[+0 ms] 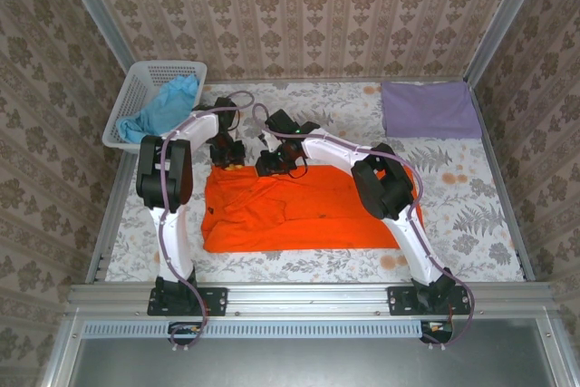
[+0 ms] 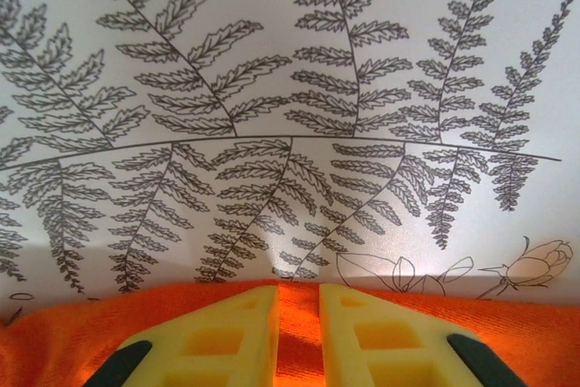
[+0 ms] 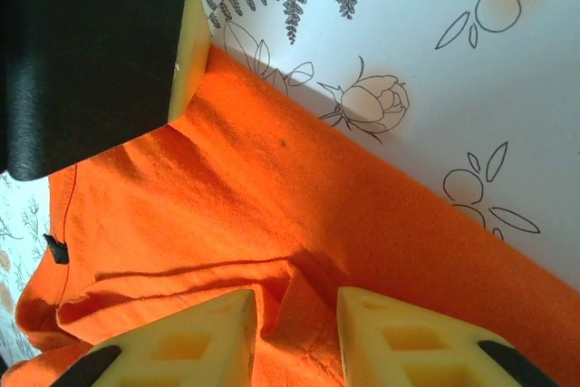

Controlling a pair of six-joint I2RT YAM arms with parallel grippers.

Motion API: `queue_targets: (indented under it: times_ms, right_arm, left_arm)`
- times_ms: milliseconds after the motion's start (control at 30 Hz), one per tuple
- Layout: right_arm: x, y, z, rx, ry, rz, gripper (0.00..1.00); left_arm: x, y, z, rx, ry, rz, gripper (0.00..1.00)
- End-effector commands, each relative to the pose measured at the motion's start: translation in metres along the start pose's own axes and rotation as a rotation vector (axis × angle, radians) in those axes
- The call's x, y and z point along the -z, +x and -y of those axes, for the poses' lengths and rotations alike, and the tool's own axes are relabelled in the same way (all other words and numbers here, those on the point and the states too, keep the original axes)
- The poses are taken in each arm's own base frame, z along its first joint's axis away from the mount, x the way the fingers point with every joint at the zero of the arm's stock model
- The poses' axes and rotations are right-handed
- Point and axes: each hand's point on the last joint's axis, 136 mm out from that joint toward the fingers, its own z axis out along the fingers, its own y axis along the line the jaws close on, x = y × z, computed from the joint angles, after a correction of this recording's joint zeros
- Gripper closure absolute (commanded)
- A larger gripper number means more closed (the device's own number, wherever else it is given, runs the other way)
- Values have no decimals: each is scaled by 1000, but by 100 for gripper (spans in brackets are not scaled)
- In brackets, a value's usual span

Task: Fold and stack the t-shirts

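Note:
The bright orange t-shirt (image 1: 299,210) lies spread flat on the table's middle. My left gripper (image 1: 225,153) sits at the shirt's far edge, shut on a strip of orange t-shirt (image 2: 297,324) pinched between its yellow fingers (image 2: 227,337). Just to its right, my right gripper (image 1: 272,165) rests on the same far edge. Its jaws stand open on either side of a raised fold of the orange t-shirt (image 3: 299,305), with small gaps left. The light blue t-shirt (image 1: 168,106) lies crumpled in the basket. At the back right lies the lavender t-shirt (image 1: 429,109), folded.
The white lattice basket (image 1: 159,74) stands at the back left corner. A fern-and-flower printed cloth (image 1: 471,197) covers the table. Patterned walls close in the back and both sides. The left gripper's black body and yellow finger (image 3: 188,52) loom close beside the right gripper.

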Motion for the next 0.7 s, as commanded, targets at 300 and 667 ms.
queue_targets:
  times_ms: [300, 667]
  right_arm:
    - [6, 12, -13, 51, -33, -26, 91]
    - [23, 26, -24, 109, -88, -10, 99]
  left_arm:
    - [-10, 1, -11, -10, -40, -36, 81]
    - [-9, -1, -14, -18, -62, -27, 82]
